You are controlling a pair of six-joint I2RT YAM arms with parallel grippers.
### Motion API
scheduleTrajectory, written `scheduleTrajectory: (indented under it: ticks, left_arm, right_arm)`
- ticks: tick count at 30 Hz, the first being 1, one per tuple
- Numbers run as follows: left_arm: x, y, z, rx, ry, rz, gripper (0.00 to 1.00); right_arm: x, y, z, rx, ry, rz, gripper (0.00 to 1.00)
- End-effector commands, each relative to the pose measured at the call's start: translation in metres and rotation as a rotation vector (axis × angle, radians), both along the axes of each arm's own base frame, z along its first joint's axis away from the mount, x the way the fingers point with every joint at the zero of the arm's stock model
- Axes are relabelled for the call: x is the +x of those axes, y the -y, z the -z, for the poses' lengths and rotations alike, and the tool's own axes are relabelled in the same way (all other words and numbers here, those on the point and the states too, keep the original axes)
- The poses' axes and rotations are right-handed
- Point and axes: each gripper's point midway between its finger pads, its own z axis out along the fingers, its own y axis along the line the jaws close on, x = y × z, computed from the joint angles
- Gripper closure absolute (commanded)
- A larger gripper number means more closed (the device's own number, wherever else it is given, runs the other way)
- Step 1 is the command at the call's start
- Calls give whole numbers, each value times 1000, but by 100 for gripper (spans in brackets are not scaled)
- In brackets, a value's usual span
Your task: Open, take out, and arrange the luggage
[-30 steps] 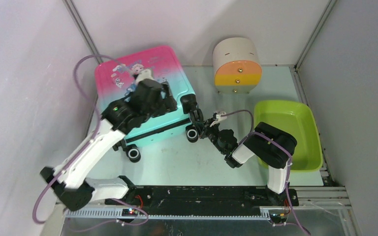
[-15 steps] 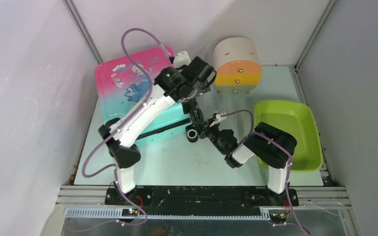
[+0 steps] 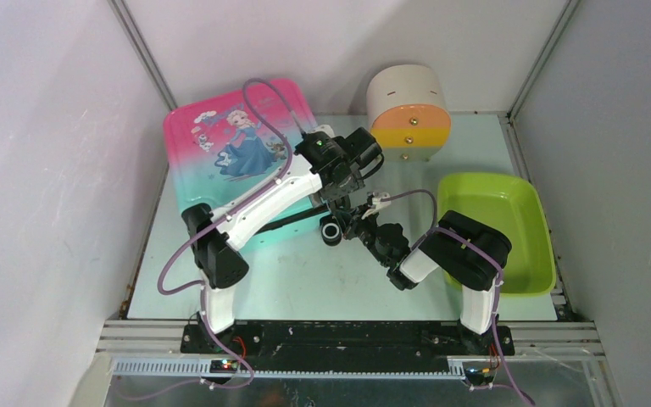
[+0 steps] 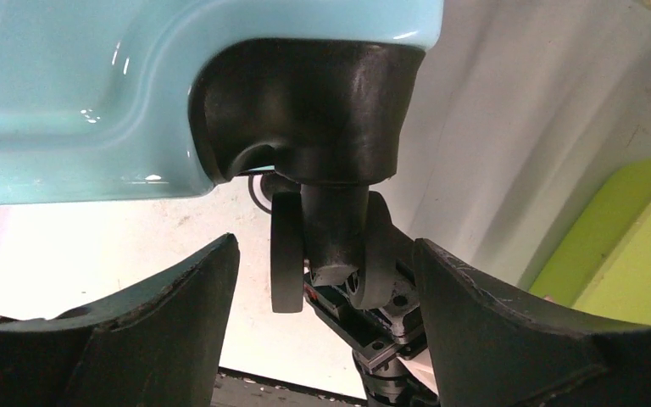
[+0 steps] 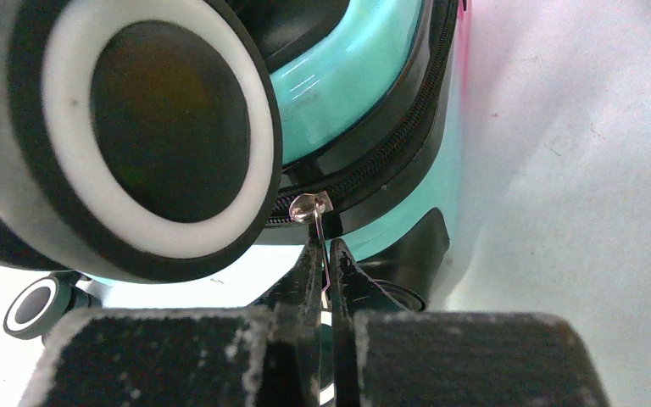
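luggage (image 3: pixel 220 144) princess print, zipped | left jaws spread facing wheel (image 4: pixel 286 254) | right jaws pinching zipper pull (image 5: pixel 308 206)

Gripper (image 5: pixel 324 254) pinched on silver zipper pull (image 5: pixel 312 208), at black zipper (image 5: pixel 373 174) of teal luggage (image 5: pixel 347 76). Large black-white wheel (image 5: pixel 136 127) upper left; second wheel (image 5: pixel 38 309) lower left.

left jaws swung from over the luggage (image 3: pixel 220 144) to its corner wheel (image 4: pixel 286 254)

Lab — white-walled robot enclosure (image 3: pixel 47 170)
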Motion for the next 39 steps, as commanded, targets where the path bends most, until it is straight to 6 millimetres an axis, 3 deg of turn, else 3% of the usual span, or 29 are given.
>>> scheduleTrajectory:
  ticks: [1,5,10,14,19,23,24,25,28,34,39]
  left_arm:
    - [-3,-1,-12,-64,23,-55,19]
    - [1,10,-2,-85,13,-37,20]
    - [0,3,3,-45,3,-42,34]
    - [-7,-14,4,7,2,-54,56]
    - [-27,-38,9,41,-26,-54,97]
    - [-51,-60,16,36,-47,-48,100]
    - [-56,-64,8,5,-27,-47,100]
    - [-63,-71,16,21,-41,-43,100]
    - [-79,-91,6,-11,-1,-37,100]
    - [-110,-135,20,-10,22,-24,100]
    - [-124,-143,32,-75,32,4,100]
  right_arm:
    - [11,11,-37,84,83,62,100]
    - [12,12,-35,83,79,65,100]
    - [12,13,-34,75,81,64,100]
    - [11,13,-37,69,93,53,100]
    - [2,12,-39,32,123,32,100]
    - [-18,-2,-44,-79,228,-24,100]
    - [-21,-3,-46,-89,241,-26,100]
    - [-24,-6,-46,-107,256,-23,100]
    - [-29,-7,-46,-146,278,0,100]
    - [-27,2,-50,-224,335,42,100]
    - [-11,9,-61,-283,412,57,100]
